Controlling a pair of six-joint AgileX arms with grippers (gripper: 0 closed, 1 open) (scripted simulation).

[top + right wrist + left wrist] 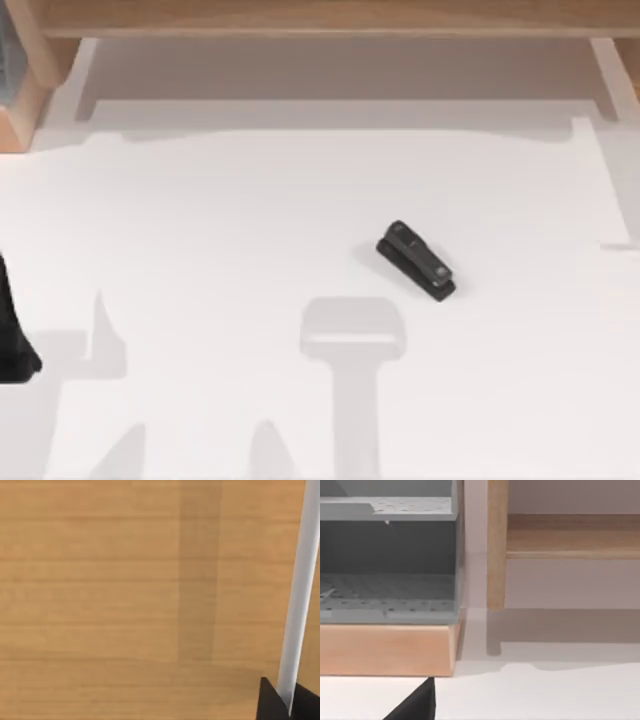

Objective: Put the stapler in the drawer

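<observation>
The stapler [417, 261] is small and black and lies flat on the white table, right of centre, its length running diagonally. Neither gripper is near it. My left arm [12, 345] shows as a dark shape at the table's left edge. A dark part of the left gripper [415, 705] pokes into the left wrist view. Close before the right wrist camera is a light wooden panel [125, 600], with a white strip [299, 590] running down it. Dark parts of my right gripper [287, 705] stand on either side of the strip's lower end. Which wooden part is the drawer I cannot tell.
Light wooden furniture [330, 18] runs along the table's back edge. At the back left, a grey shelved unit [387, 555] sits on a wooden base [385, 650], with a wooden post [496, 545] beside it. Open white tabletop [250, 220] surrounds the stapler.
</observation>
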